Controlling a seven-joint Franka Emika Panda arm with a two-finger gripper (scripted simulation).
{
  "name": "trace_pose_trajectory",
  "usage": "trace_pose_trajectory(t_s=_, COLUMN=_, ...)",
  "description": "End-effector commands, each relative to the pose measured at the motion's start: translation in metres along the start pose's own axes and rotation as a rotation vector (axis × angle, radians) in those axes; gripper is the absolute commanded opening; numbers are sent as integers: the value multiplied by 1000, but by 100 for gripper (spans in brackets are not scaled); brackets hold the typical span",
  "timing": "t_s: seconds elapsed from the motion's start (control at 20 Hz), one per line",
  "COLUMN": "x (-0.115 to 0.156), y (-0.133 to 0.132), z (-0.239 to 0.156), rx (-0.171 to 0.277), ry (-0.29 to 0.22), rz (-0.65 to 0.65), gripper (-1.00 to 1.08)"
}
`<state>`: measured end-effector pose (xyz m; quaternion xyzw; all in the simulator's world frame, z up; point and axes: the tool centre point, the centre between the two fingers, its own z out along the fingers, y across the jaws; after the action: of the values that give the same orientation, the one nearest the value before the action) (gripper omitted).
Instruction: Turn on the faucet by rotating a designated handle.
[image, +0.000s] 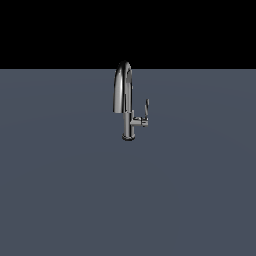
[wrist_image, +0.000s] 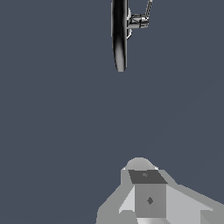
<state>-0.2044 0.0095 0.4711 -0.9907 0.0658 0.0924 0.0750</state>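
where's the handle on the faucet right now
In the exterior view, the handle points upward on a short stub off the exterior view's right of the faucet column, beside the arched spout.

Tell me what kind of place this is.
Likely a bare simulated test scene, not a real kitchen: a lone chrome faucet with its handle stands on a flat grey floor under a black backdrop.

I see one flat, plain slate-grey surface (image: 65, 190) carrying everything, running back to a straight far edge against black. The only thing standing on it is the faucet (image: 125, 100), upright on its round base, well in front of the far edge and about midway across the exterior view. In the wrist view I see the same grey surface (wrist_image: 52, 131) under the faucet (wrist_image: 119, 35).
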Motion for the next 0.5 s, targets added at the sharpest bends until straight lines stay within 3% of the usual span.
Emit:
trace_pose_trajectory(t_s=0.0, x=15, y=-2, z=0, rx=37, ry=-29, rz=36, gripper=-100)
trace_pose_trajectory(t_s=0.45, x=73, y=-5, z=4, rx=178, ry=-139, rz=170, gripper=-100)
